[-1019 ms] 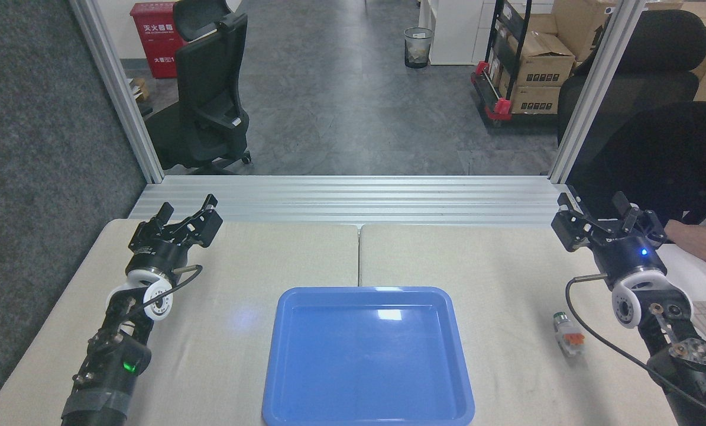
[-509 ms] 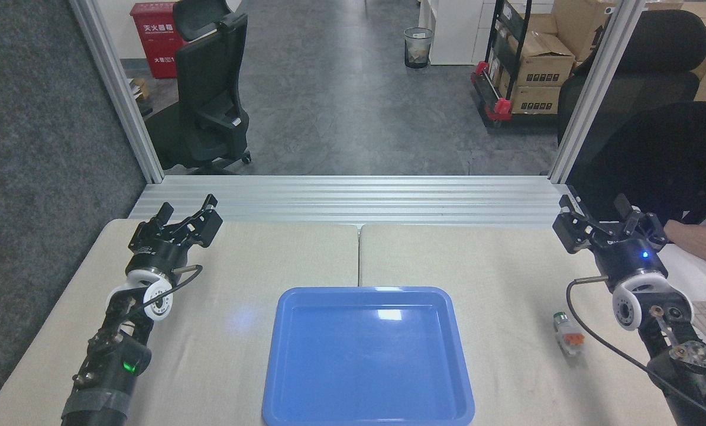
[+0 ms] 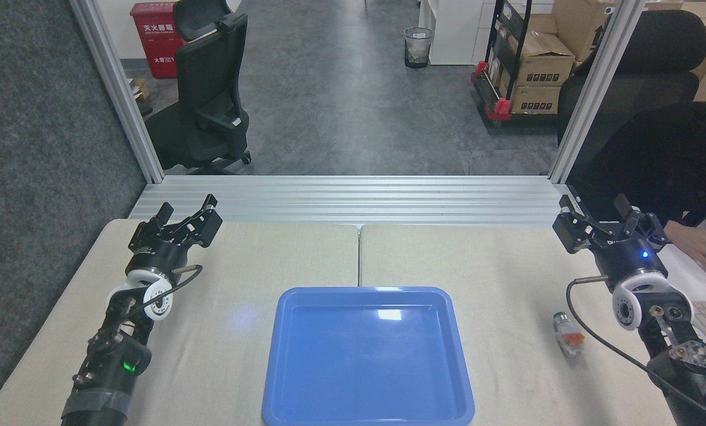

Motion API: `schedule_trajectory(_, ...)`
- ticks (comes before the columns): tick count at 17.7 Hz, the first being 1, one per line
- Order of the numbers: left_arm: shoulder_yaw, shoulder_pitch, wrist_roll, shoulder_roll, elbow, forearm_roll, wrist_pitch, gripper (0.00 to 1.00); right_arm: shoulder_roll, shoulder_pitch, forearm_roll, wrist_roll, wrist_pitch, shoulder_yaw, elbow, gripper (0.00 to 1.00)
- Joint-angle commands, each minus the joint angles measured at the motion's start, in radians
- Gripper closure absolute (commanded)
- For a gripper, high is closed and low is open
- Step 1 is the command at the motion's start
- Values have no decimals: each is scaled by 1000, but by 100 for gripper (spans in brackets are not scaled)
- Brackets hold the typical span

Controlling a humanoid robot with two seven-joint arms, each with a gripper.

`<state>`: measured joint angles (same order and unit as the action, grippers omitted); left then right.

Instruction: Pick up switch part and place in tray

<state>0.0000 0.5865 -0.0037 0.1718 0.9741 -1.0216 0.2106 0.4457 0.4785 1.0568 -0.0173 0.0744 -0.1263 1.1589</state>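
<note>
Still, switch part [image 3: 567,334] unmoved, person's hand [image 3: 705,247] shifted.

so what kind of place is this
Probably an office or lab storeroom: black swivel office chair, stacked brown cardboard boxes on a cart, and a grey wire wastebasket on a concrete floor.

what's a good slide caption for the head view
Switch part lies on the table right of the empty blue tray; both open grippers, left and right, hover apart.

Tray [image 3: 368,355] on bench [image 3: 270,260], centre, near me. Switch part [image 3: 567,334] on bench right of tray, apart from it. My arms flank tray, fingers [image 3: 208,220] toward far edge.
</note>
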Motion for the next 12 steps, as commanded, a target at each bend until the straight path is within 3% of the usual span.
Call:
schedule_trajectory(1,-25,1,1,0,0,0,0,0,2,-9,2,-1,-1,2,-1,1)
schedule_trajectory(3,-25,0,1,0,0,0,0,0,8,-52,3,-1,-8,4,1,1)
schedule_trajectory(7,-25,0,1,0,0,0,1,0,34,-219,5,2,-21,2,1,1)
schedule_trajectory(12,-25,0,1,0,0,0,1,0,-5,-365,5,7,-21,-10,-59,1)
